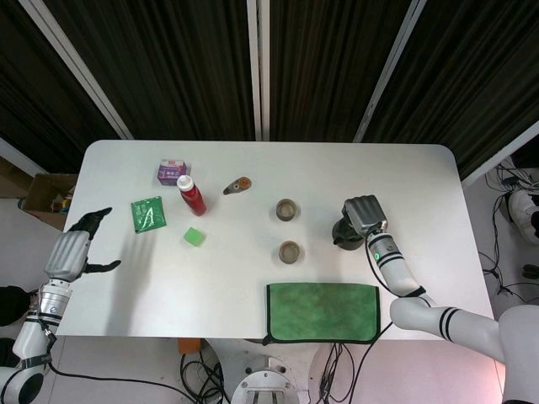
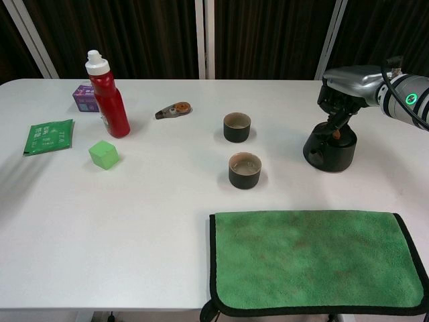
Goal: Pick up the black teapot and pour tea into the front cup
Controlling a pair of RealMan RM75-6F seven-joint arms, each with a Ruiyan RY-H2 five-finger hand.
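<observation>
A white table (image 1: 253, 278) with rounded corners fills the middle of the head view. Behind it hangs a dark, vertically ribbed curtain (image 1: 185, 59), crossed by pale slanted and upright frame bars (image 1: 257, 67). The floor (image 1: 497, 219) to the right is light grey, with black cables (image 1: 497, 252) trailing over it. At the left edge stands what looks like a cardboard box (image 1: 46, 192), its contents too small to make out. More cables (image 1: 202, 370) hang below the table's near edge.
</observation>
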